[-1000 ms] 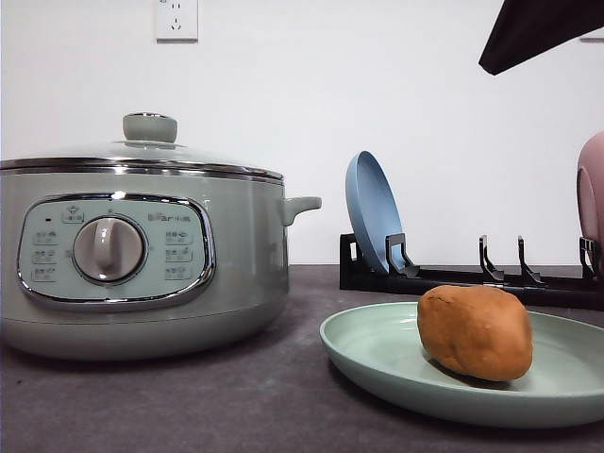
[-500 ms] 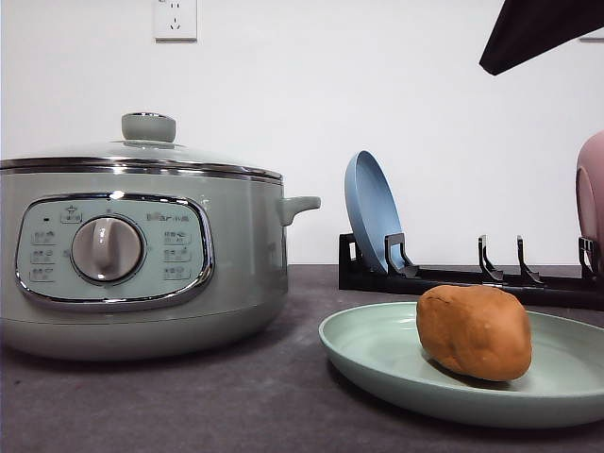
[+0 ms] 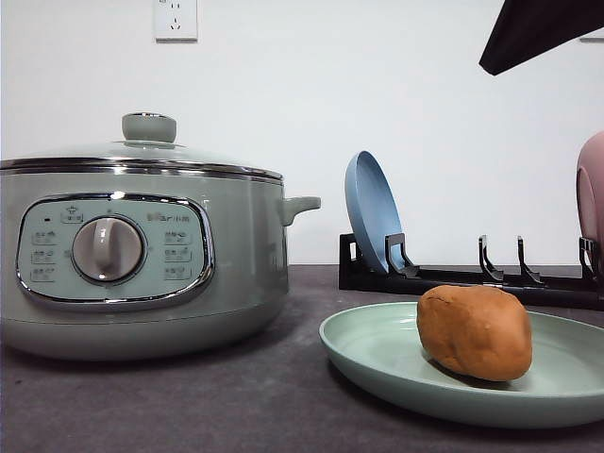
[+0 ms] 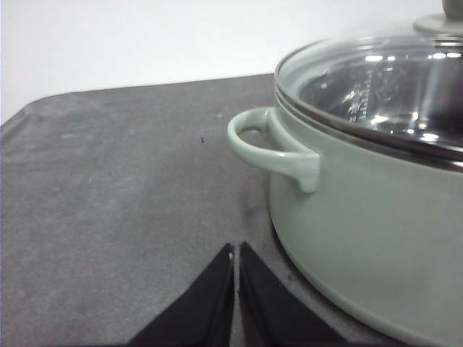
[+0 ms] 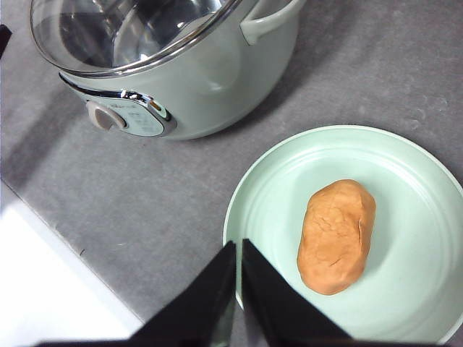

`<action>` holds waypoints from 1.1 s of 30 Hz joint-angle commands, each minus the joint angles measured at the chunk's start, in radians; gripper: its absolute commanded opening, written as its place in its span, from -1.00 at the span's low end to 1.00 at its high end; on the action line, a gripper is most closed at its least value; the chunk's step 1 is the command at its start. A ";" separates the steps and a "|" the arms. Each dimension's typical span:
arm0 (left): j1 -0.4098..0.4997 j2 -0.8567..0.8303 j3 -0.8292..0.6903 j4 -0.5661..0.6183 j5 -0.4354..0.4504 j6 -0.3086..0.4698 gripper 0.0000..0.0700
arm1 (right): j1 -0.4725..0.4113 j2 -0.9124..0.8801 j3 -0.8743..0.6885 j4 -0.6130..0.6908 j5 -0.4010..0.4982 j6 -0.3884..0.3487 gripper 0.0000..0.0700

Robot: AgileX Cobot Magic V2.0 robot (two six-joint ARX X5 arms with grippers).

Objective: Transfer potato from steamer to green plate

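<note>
The potato (image 3: 475, 332) lies on its side on the green plate (image 3: 377, 354); the right wrist view shows its long axis clearly. Left of the plate stands the lidded steamer (image 3: 132, 255). Behind, a rack (image 3: 453, 276) holds 1 blue plate (image 3: 371, 209). Left gripper (image 4: 235, 254) and right gripper (image 5: 238, 250) have fingers pressed together, empty.

White wall (image 3: 311, 113), wall socket (image 3: 176, 19), grey tabletop (image 3: 236, 396)

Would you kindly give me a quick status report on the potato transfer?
Both grippers shut, empty: left by steamer, right above green plate. Potato on plate. Lid on. Nothing in the way.
</note>
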 commanded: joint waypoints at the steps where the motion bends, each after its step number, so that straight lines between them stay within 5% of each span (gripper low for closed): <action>1: 0.002 -0.002 -0.020 0.001 -0.003 0.000 -0.99 | 0.005 0.008 0.017 0.008 0.000 -0.011 -1.00; 33: 0.002 -0.002 -0.021 -0.009 -0.003 0.000 -0.99 | 0.005 0.008 0.017 0.009 0.000 -0.011 -1.00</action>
